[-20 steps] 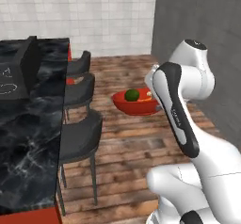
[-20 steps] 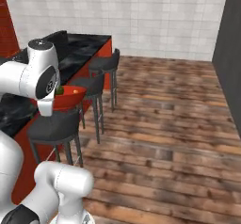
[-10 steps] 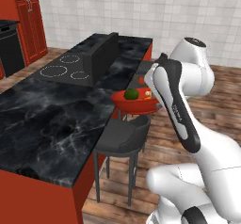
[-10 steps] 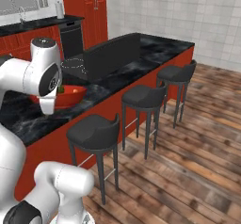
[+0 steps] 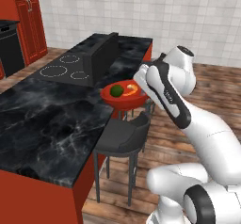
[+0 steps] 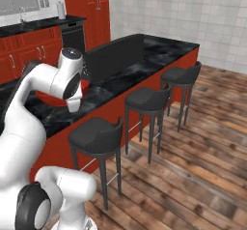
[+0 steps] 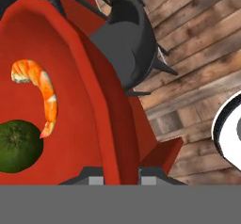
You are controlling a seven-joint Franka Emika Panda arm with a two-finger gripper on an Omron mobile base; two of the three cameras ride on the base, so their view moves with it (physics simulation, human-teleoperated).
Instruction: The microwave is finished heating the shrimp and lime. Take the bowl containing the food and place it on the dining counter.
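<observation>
My gripper is shut on the rim of the red-orange bowl, one fingertip on each side of the wall. The bowl carries the curved orange shrimp and the dark green lime. In the left base view the lime and the shrimp lie side by side in it. The bowl hangs level at the near edge of the dining counter, partly above a stool. From the right, the bowl shows behind my forearm. The microwave is out of view.
A cooktop and a dark raised panel sit further along the counter. Three dark stools line its floor side. Red cabinets and a black oven stand beyond. Wood floor is open to the right.
The whole picture has shifted as the base turned and drove up to the counter. The bowl stays in my shut gripper and now hangs at the counter's edge.
</observation>
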